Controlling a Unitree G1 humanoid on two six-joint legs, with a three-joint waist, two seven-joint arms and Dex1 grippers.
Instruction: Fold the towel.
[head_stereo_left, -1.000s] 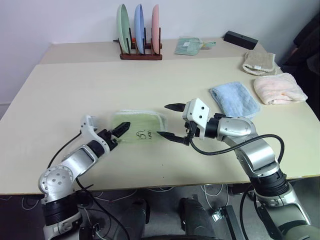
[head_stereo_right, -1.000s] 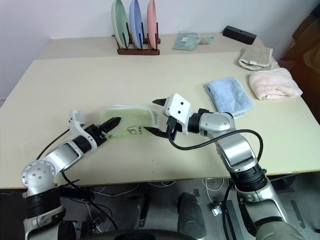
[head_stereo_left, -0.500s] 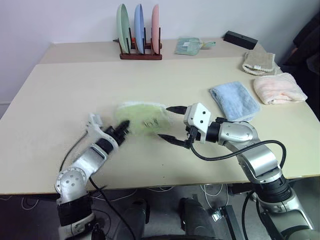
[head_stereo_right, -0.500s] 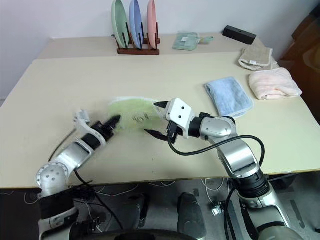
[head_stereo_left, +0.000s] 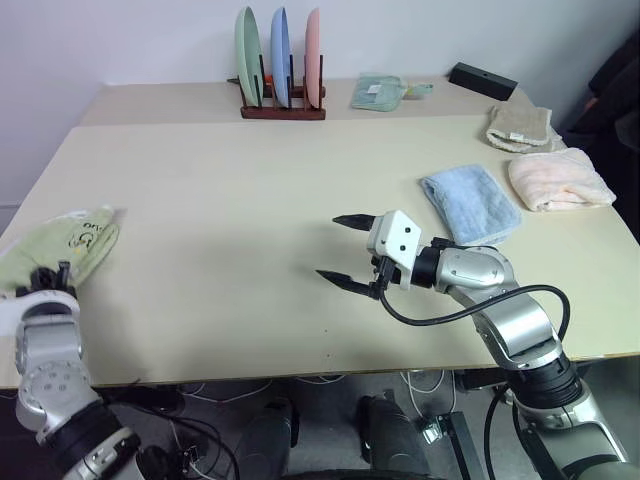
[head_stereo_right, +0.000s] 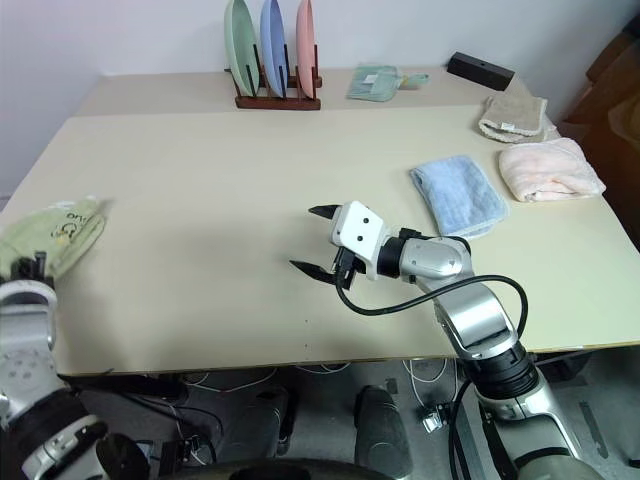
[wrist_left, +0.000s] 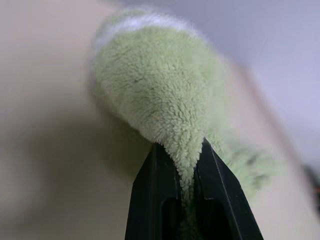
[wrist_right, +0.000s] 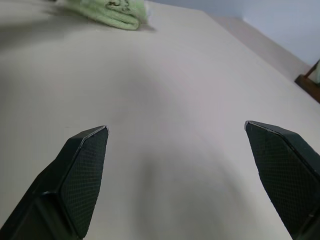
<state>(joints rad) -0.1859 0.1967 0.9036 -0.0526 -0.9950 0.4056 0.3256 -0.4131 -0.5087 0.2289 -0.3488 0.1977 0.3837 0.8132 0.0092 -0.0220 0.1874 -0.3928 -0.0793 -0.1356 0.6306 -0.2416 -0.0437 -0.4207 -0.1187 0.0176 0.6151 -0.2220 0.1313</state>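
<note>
The light green towel (head_stereo_left: 62, 243) lies bunched at the table's far left edge, its dark embroidered mark facing up. My left gripper (wrist_left: 182, 155) is shut on a fold of the towel (wrist_left: 160, 95), with the terry cloth pinched between its two black fingers. That gripper sits low at the left edge of the head views, just at the near end of the towel. Over the middle of the table my right gripper (head_stereo_left: 330, 246) hovers open with nothing between its fingertips. It points left toward the distant towel (wrist_right: 112, 12).
A wooden rack of three plates (head_stereo_left: 280, 70) stands at the back, with a small teal object (head_stereo_left: 377, 91) and a black box (head_stereo_left: 481, 79) to its right. A folded light blue towel (head_stereo_left: 468, 203), a pink one (head_stereo_left: 558, 177) and a beige one (head_stereo_left: 518, 127) lie at the right.
My left gripper closed on the towel and dragged it from the table's middle to the far left edge. The right gripper stayed open in place.
</note>
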